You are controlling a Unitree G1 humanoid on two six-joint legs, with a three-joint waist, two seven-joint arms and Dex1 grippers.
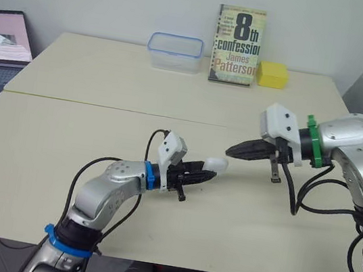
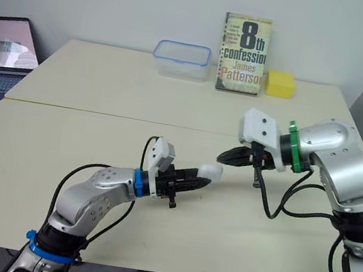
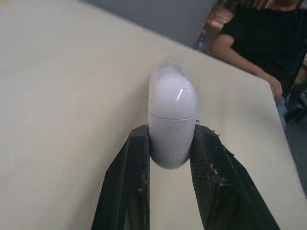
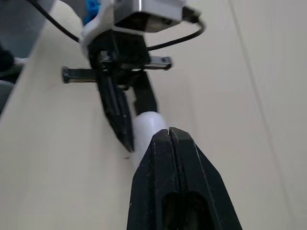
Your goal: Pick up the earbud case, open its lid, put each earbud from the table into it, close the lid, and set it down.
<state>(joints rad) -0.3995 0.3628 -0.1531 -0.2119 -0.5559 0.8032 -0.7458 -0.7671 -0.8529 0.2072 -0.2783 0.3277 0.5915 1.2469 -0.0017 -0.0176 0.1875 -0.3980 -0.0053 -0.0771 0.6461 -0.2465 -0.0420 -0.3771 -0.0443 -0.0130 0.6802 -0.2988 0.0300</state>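
Earbud case [image 3: 171, 103] is clamped by its lower half between the two fingers of your left gripper [image 3: 171, 132], with its lid closed and pointing away from the wrist, near the middle of the worktop [image 1: 62, 159]. Your right gripper [image 4: 169, 134] has its fingers pressed together with nothing between them. Its tip is just beside the lid end of the case, and you cannot tell whether they touch. Along the far edge stand a clear container [image 1: 175, 52], a book [image 1: 237, 45] and a yellow block [image 1: 273, 74]
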